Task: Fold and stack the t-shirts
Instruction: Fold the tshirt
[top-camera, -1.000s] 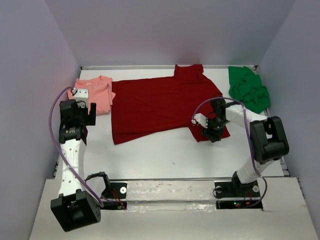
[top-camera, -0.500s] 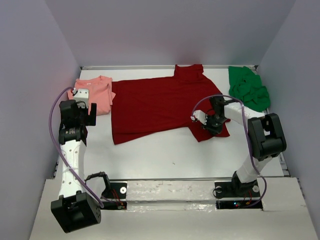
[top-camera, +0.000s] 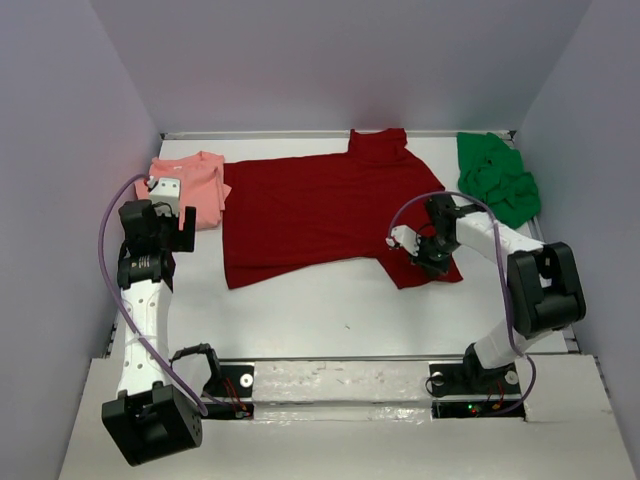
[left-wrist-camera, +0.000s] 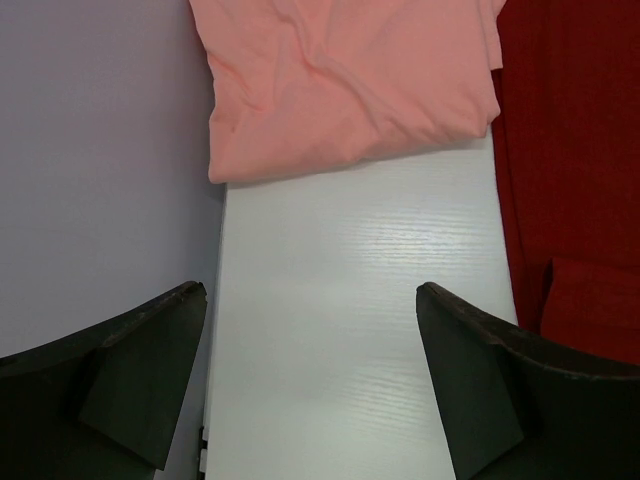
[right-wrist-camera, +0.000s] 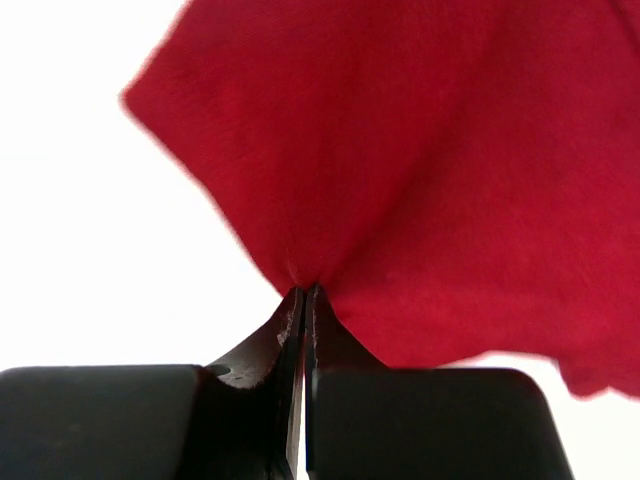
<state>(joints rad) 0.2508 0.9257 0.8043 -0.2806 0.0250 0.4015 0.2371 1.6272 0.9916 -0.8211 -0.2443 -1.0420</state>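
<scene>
- Fingers (right-wrist-camera: 275, 345) of our right gripper (top-camera: 430, 256) clench red shirt (top-camera: 320, 210) at its near sleeve; our left gripper (left-wrist-camera: 310, 292) gapes empty.
- Pink shirt (top-camera: 190, 185) folded left of it, green shirt (top-camera: 497, 180) crumpled right.
- It lies flat mid-table, long axis left-right, hem toward pink.

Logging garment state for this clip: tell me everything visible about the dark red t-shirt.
The dark red t-shirt is plain, short-sleeved soft cloth. It is spread mostly flat, lightly wrinkled, across the middle of the white table, hem toward the left, one sleeve pointing far, one near. The far sleeve reaches the table's back edge. The right gripper has its jaws shut on the near sleeve's edge, puckering the cloth. The hem side lies beside the salmon pink t-shirt.
</scene>
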